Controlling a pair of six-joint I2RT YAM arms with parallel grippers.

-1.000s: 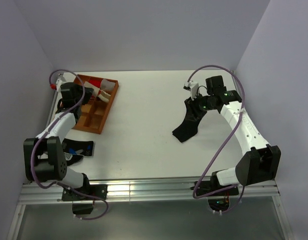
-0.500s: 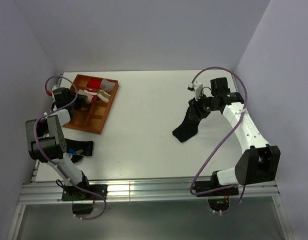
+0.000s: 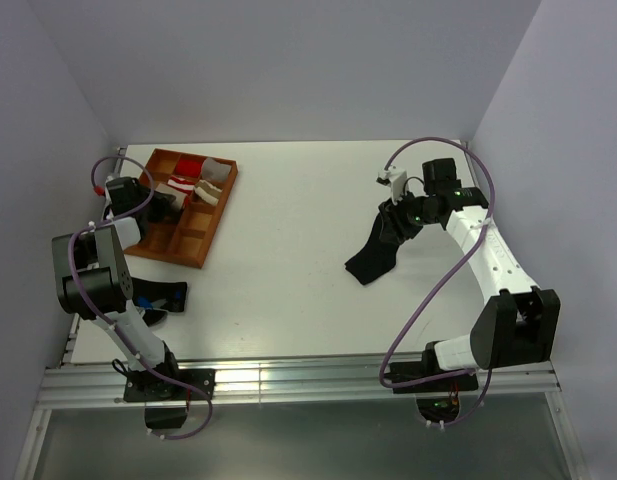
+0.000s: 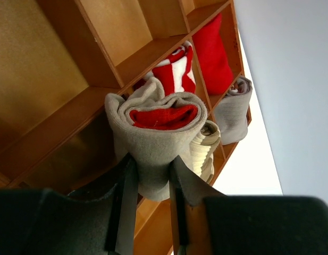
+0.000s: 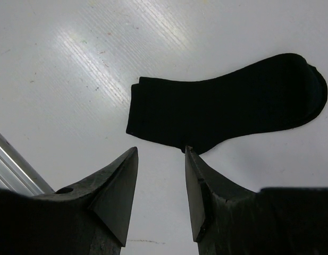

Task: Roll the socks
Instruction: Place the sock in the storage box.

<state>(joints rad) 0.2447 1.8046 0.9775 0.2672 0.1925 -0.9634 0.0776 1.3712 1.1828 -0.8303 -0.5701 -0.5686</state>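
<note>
**Left arm at the tray with a roll, right arm over the black sock**

Left side. The left fingers are clamped on a rolled grey sock, one finger on each side of its lower part. The roll shows a red layer at its open end. It sits over the wooden tray, which lies at the far left of the surface. Whether it touches the tray floor, I cannot tell.

Already in the compartments, seen from the left wrist:
- a red roll in the middle compartment of the far row
- a red-and-white roll next to it
- a pale grey roll in the compartment beside the red one
- a cream ribbed roll, just behind the held roll and touching it

Right side. The right fingers are spread apart with nothing between them. They point down at the surface. A black sock lies flat and unrolled there, toe to one side, cuff to the other. From the wrist view its near edge lines up with one fingertip; contact cannot be judged. From above, the sock stretches from under the right wrist toward the near middle of the surface, well apart from the tray.

Also noted: a dark bundle with bits of blue and white lies near the left arm, at the near left of the surface. It is too small to make out.
</note>
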